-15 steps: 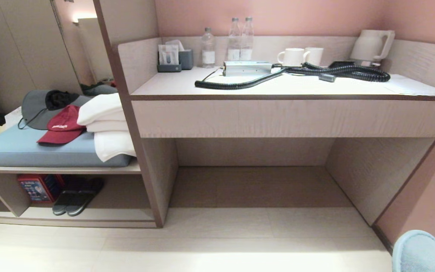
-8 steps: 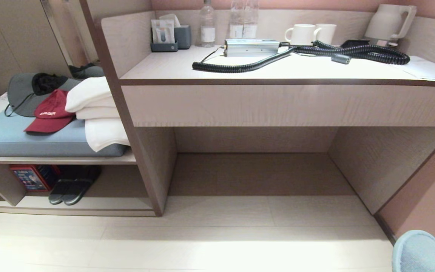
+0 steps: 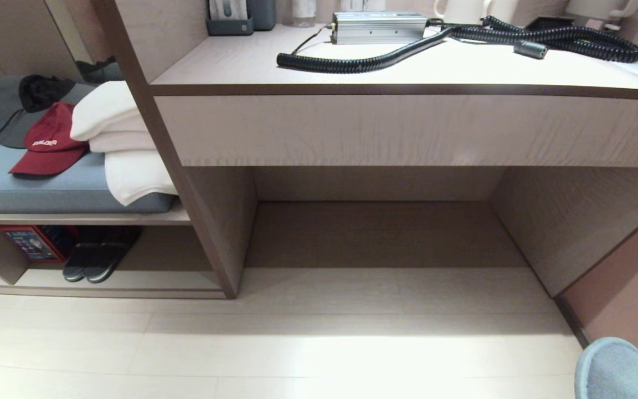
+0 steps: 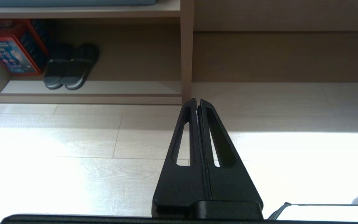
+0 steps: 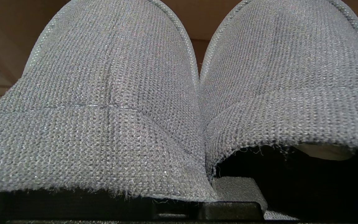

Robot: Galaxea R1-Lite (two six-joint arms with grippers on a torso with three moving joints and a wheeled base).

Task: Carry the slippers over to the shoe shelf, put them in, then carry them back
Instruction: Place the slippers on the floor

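Right gripper (image 5: pixel 210 199) clamped shut on the slippers (image 5: pixel 179 102), toes side by side. Left gripper (image 4: pixel 197 102) closed, empty, over the floor (image 4: pixel 73 155) near the shelf (image 4: pixel 186 62).

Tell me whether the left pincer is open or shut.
Shut. In the left wrist view the left pincer has its two black fingers pressed together, nothing between them, over the pale floor.

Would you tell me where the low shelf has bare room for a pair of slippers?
The shoe shelf floor is bare between the dark pair and the upright divider. Its left end is crowded: red box, with the dark pair right beside it.
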